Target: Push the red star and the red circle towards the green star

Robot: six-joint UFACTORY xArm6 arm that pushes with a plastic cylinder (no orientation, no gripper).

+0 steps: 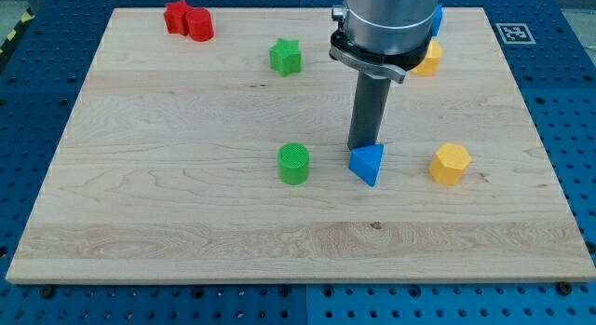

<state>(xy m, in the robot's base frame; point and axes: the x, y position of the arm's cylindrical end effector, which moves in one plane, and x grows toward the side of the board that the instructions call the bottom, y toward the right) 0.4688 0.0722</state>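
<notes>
Rod's tip (pixel 362 146) resting on wooden board (pixel 168 213), touching top edge of blue triangle (pixel 367 164); no jaws on it, nothing clamped. Green cylinder (pixel 293 163) sitting just to tip's left, yellow hexagon (pixel 450 163) to its right. Green star (pixel 286 57) lying beyond, up-left. Yellow block (pixel 428 59) and blue block (pixel 436 20) peeking out behind arm. Red star (pixel 176 16) and red circle (pixel 199 24) sitting touching, far up-left corner, well apart from green star.

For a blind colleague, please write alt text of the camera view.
My tip rests just behind a blue triangle on a wooden board, far from the red star and red circle, which touch at top left; the green star is between.
</notes>
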